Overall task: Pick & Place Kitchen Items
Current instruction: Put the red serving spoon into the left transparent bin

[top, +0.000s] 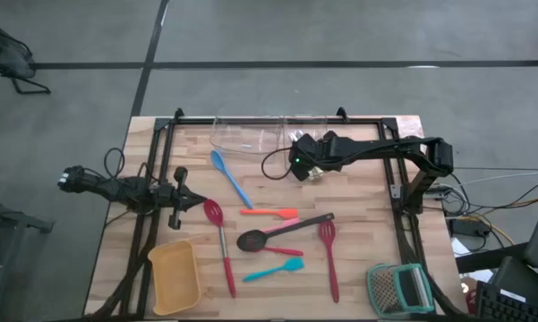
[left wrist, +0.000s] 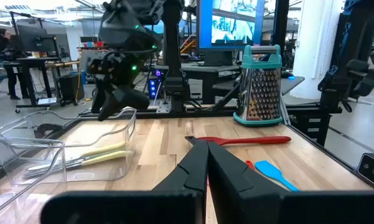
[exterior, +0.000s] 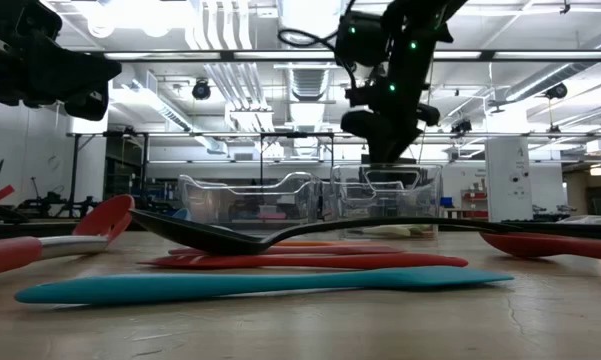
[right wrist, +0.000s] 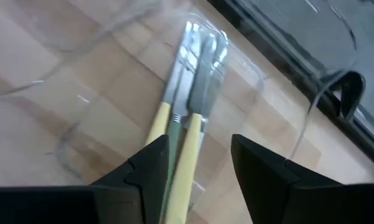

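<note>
The left gripper [left wrist: 207, 163] sits at the bottom centre of the frame, fingers pressed together. At left, yellow-handled cutlery [left wrist: 90, 157] lies inside a clear tub [left wrist: 62, 146], the right gripper [left wrist: 115, 93] above it. A grater [left wrist: 260, 87] stands upright at upper right on the desk [left wrist: 155, 134].

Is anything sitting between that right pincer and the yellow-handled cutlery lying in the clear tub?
Nothing visible. The right pincer hangs open directly over the yellow-handled cutlery in the clear tub, with only open space between them.
</note>
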Motion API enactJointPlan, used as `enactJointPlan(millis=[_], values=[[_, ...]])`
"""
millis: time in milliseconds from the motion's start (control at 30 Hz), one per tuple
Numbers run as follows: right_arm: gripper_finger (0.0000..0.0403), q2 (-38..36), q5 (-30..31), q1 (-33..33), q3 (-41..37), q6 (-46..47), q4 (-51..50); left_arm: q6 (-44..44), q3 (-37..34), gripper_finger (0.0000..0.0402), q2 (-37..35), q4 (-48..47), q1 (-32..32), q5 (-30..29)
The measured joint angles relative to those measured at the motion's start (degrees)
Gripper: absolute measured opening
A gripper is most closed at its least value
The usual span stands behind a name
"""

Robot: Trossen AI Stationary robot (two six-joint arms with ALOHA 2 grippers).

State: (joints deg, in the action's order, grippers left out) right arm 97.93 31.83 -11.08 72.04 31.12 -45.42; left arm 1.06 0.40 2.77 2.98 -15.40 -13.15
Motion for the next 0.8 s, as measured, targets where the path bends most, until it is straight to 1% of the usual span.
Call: enactJointPlan(millis=[200, 333, 533, 633, 800], values=[[0.0184, 0.0, 2.5, 4.3, 2.7, -3.4, 1.5, 0.0, 0.0, 0.0012, 0.0, 0.0, 0.0, 0.0], [0.0182, 0.0, 4.4, 6.8, 3.8, -4.9, 2.1, 0.0, 0.0, 0.0012, 0.0, 0.0, 0.0, 0.0], [0.0162, 0.0, 4.9, 9.1, 4.3, -5.9, 2.8, 0.0, 0.0, 0.0012, 0.0, 0.0, 0.0, 0.0], [0.015, 0.0, 6.1, 10.5, 4.3, -5.9, 2.8, 0.0, 0.0, 0.0012, 0.0, 0.0, 0.0, 0.0], [0.0119, -0.1, 6.9, 13.0, 4.2, -7.2, 2.9, 0.0, 0.0, 0.0012, 0.0, 0.0, 0.0, 0.0]])
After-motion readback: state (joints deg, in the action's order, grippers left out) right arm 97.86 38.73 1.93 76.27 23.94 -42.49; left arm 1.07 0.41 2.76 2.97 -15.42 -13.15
